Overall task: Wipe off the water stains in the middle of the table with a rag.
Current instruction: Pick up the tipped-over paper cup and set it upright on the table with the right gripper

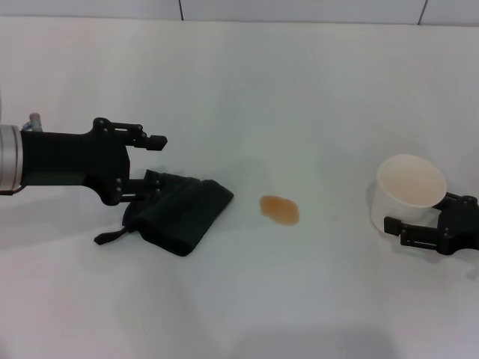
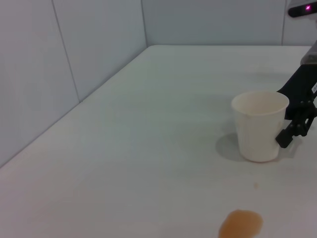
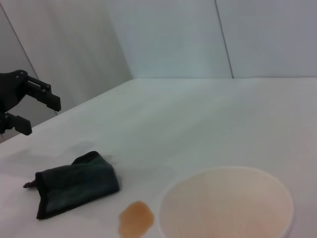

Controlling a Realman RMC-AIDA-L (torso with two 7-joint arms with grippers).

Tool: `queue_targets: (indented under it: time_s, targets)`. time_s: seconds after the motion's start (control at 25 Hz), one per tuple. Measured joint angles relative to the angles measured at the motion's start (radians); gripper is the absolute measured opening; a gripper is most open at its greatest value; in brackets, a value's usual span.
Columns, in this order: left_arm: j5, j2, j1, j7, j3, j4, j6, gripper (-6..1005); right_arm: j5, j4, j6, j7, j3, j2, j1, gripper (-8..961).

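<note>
An orange-brown water stain (image 1: pixel 280 209) sits mid-worktop (image 1: pixel 299 90); the dark rag (image 1: pixel 176 209) lies crumpled just beside it, the left gripper (image 1: pixel 153 161) above it, jaws spread. The right gripper (image 1: pixel 400 230) flanks a white cup (image 1: pixel 408 191), jaws spread.

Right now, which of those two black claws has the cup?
The right tool, at the table's right side: its fingers flank the white cup. The left tool hangs open above the dark rag, holding nothing.

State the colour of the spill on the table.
An orange-brown water stain, clearest in the head view.
</note>
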Motion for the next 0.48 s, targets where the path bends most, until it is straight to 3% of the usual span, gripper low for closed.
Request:
queue_targets:
  time_s: [0.48]
  targets:
    - [-0.001,0.0,0.0,0.001,0.001,0.0,-0.013,553,0.014,0.003,0.001,0.0,0.003,0.0,0.002,856]
